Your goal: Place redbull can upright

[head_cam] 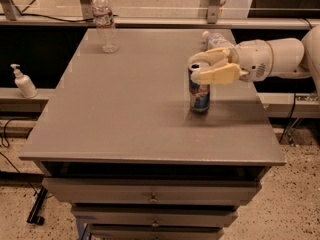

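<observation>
The redbull can (199, 93) stands upright on the grey table (130, 104), right of the middle, with its base on the surface. My gripper (196, 69) reaches in from the right at the can's top. Its two tan fingers (221, 74) sit on either side of the rim, opening around it. The shiny lid shows between them.
A clear plastic water bottle (104, 22) stands at the table's back left. Another plastic bottle (216, 38) lies behind my gripper at the back right. A white pump bottle (23, 82) stands on the ledge to the left. Drawers (152, 194) sit below the front edge.
</observation>
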`<action>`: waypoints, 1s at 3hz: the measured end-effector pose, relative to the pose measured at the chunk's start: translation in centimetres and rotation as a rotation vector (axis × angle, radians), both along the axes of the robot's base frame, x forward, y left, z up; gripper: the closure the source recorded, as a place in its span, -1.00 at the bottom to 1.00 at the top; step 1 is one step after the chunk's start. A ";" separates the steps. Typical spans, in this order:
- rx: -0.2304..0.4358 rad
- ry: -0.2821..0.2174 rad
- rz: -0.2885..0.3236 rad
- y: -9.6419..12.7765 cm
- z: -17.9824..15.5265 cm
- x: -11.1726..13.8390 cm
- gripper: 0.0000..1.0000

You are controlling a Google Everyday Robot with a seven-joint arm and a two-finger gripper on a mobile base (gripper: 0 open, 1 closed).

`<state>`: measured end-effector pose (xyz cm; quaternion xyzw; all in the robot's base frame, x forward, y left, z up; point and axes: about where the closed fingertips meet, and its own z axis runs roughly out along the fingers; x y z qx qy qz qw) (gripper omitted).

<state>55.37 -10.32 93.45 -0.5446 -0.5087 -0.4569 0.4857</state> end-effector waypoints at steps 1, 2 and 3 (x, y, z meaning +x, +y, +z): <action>0.003 0.005 0.008 -0.1 -0.3 -0.3 -0.28; 0.003 0.008 0.015 -0.2 -0.3 -0.5 -0.74; 0.004 0.004 0.009 -0.7 0.1 -0.7 -1.00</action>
